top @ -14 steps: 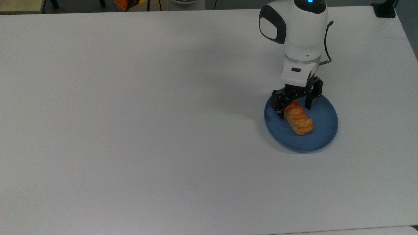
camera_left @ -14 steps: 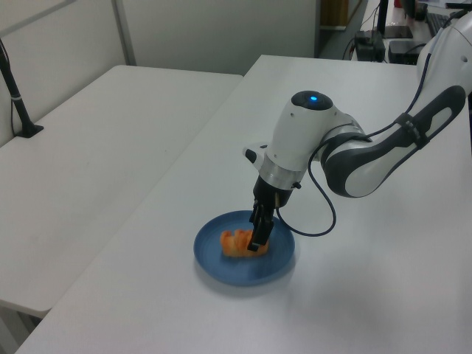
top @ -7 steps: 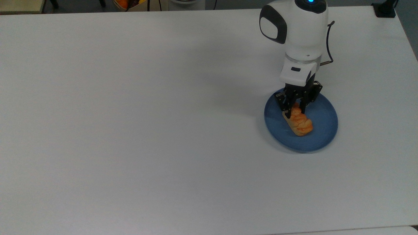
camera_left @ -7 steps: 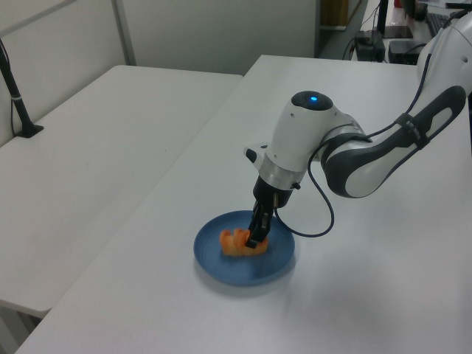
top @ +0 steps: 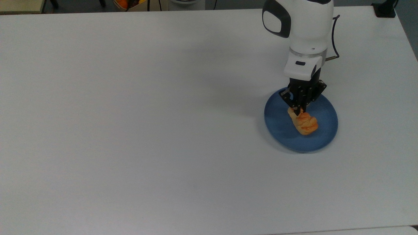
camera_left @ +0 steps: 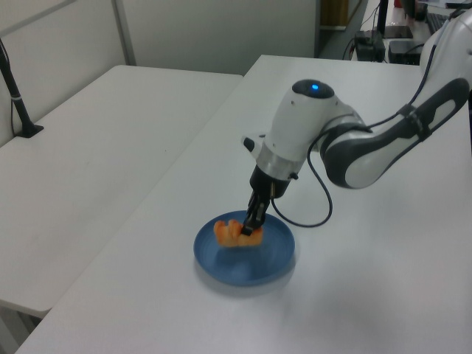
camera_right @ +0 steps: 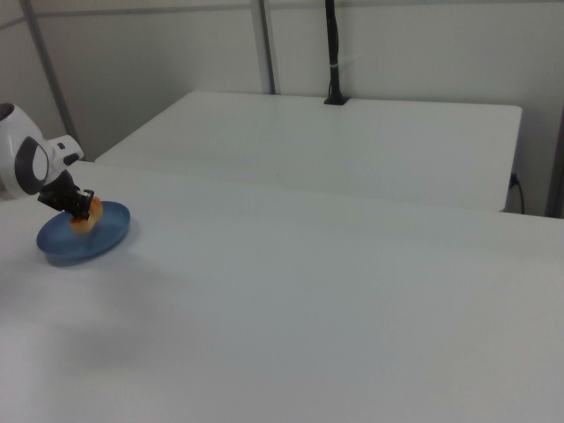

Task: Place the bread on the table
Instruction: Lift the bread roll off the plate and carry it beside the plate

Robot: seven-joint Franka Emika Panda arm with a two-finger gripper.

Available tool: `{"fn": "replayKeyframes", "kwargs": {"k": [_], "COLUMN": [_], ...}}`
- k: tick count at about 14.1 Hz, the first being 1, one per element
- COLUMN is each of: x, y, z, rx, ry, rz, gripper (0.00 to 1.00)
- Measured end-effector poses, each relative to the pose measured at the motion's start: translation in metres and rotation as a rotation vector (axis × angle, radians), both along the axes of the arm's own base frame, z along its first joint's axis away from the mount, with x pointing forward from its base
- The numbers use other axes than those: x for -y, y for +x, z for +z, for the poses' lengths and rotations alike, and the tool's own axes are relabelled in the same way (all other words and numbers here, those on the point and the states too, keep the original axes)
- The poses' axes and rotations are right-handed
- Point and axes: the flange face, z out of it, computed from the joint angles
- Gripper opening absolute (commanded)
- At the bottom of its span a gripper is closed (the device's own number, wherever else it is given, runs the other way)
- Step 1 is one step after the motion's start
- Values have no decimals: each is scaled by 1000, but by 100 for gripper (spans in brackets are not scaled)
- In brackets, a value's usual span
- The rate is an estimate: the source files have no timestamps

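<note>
The small golden-orange braided bread roll (top: 305, 123) hangs tilted just above the round blue plate (top: 323, 137), pinched at its upper end by the black two-finger gripper (top: 297, 110), whose fingers are clamped together on it. Judged from this end-on hold, the roll could swing or slip. The lift should finish gently, then carry low across the rim to the plain white table (top: 147, 114) before release.

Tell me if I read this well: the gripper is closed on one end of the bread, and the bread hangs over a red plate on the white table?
One detail is wrong: the plate is blue, not red, as the top view shows. The rest holds: the gripper is closed on one end of the bread, which hangs over that plate on the white table.
</note>
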Motion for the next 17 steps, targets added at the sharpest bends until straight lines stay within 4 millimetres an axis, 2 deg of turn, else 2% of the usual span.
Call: {"fn": "replayKeyframes", "kwargs": {"k": [2,4,6,9,12,14,17], "x": [15,64,118,189,245,268,285], "y": [3,20,41,65,79,89,96], "z": [20,52,65,61,46,37,14], "rx": [-27,-51,-47,-53,-68,-37,-32], "ry": [-26,-48,-46,-56,-75,-58,-62], "rz": [-30,-109,-191,-291,-363,-390,-405], "gripper": [15,15,15,15,16,16,18]}}
